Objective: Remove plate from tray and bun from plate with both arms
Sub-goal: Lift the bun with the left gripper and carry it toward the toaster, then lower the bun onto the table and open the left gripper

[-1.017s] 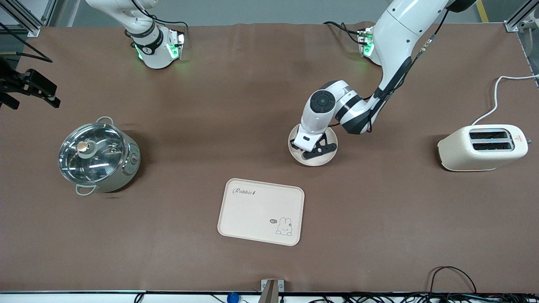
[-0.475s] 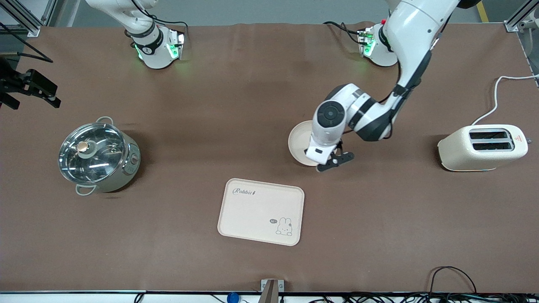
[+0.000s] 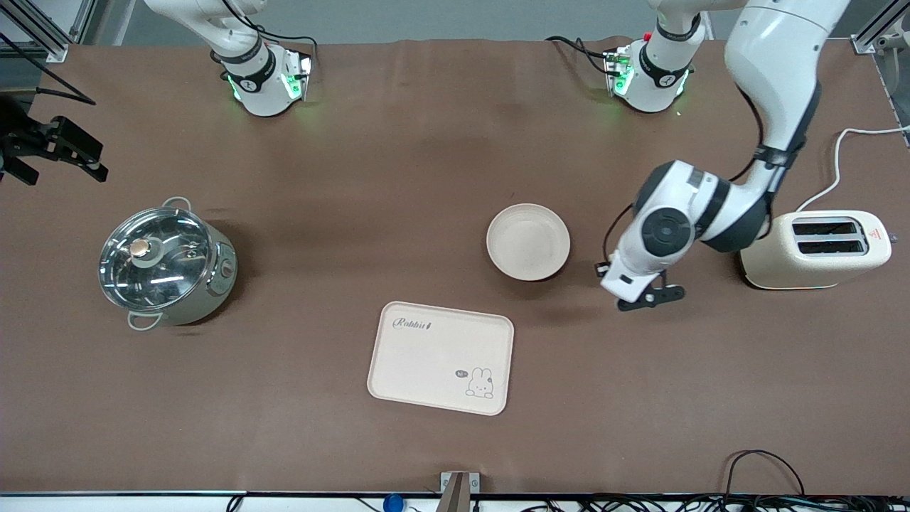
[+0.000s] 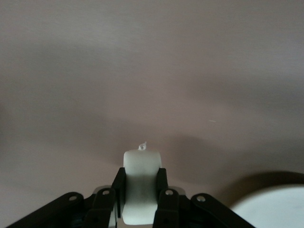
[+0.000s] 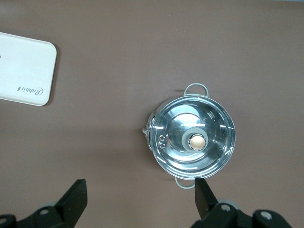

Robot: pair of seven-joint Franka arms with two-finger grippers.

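Note:
The plate [image 3: 528,242] is a round cream-white dish, bare, on the brown table mid-way along it. My left gripper [image 3: 645,296] hangs over the table between the plate and the toaster. In the left wrist view [image 4: 141,190] its fingers are shut on a small pale rounded lump, the bun [image 4: 141,178]. My right gripper [image 5: 141,204] is open and empty, held high over the table by the pot [image 5: 192,142]. It shows as a black hand [image 3: 67,146] at the right arm's end.
A steel pot with a glass lid [image 3: 167,267] stands at the right arm's end. A cream tray with a rabbit drawing [image 3: 441,358] lies nearer the camera than the plate. A cream toaster [image 3: 814,249] with its cord stands at the left arm's end.
My left gripper has moved from over the plate toward the toaster, leaving the plate bare and in the same place. My right gripper has barely shifted.

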